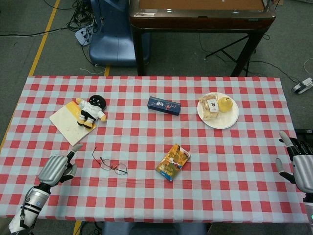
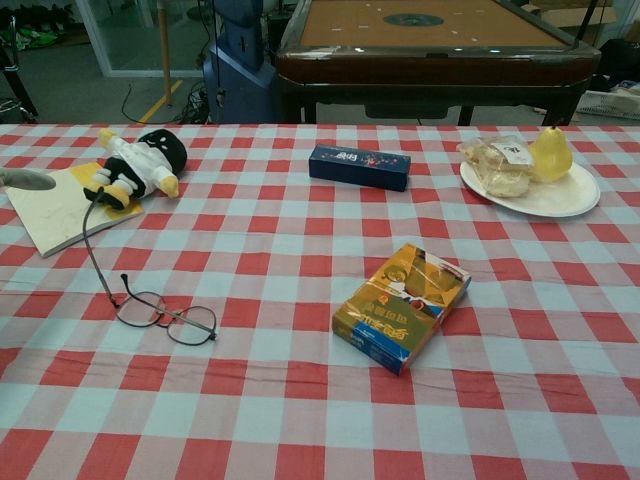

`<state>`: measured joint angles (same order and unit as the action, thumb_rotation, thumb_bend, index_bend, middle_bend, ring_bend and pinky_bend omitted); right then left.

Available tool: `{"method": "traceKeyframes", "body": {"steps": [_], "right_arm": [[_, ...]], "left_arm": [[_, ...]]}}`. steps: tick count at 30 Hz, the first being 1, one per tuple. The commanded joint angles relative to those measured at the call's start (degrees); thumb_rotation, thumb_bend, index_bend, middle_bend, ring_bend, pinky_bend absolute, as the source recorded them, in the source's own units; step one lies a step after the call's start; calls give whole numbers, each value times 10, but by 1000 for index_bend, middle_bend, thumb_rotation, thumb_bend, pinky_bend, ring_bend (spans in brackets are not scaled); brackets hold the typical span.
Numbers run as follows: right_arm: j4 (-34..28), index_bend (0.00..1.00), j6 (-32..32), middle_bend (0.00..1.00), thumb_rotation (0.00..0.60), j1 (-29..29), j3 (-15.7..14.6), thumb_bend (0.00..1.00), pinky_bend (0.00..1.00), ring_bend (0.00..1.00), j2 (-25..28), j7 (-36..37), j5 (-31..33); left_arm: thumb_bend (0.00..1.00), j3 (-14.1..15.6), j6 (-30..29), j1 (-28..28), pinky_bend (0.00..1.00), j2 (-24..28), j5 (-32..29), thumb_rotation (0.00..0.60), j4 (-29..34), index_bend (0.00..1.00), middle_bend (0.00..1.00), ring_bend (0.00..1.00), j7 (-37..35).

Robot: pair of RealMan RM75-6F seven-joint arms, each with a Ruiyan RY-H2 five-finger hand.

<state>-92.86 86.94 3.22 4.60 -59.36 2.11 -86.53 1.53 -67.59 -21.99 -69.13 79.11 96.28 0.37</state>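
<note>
The wire-frame glasses [image 1: 112, 166] lie on the checked cloth near the front left, one temple sticking up. I'd guess they're light, thin and bendy, so best pinched at the bridge or a temple. Left hand [image 1: 56, 168] hovers beside them, loosely open and empty. Right hand [image 1: 298, 163] is open and well apart. The notebook [image 1: 68, 122] with its plush doll [image 1: 91, 110] and the snack box [image 1: 173, 162] aren't in the way.

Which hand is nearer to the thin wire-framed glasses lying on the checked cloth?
Left. The left hand hovers just beyond the wire-framed glasses, to the left in the head view, touching nothing. The right hand sits off the table's far right edge, across the whole cloth.
</note>
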Motion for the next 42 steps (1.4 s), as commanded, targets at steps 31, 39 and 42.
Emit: {"method": "traceKeyframes", "body": {"steps": [31,39,42], "right_arm": [[-1,11,7,241,600,-8,-2,440,177,157,2,0,3],[-1,11,8,241,600,-11,-3,441,178,157,3,1,4],[0,11,8,241,600,-10,-3,440,177,157,3,2,3]], "left_arm": [[656,-1,46,-14,970,-145,-44,600,23,73,1000,976,183],[656,4,65,-15,970,-166,-69,600,-1,71,1000,976,194],[656,7,69,-15,970,-171,-73,600,-11,71,1000,976,197]]}}
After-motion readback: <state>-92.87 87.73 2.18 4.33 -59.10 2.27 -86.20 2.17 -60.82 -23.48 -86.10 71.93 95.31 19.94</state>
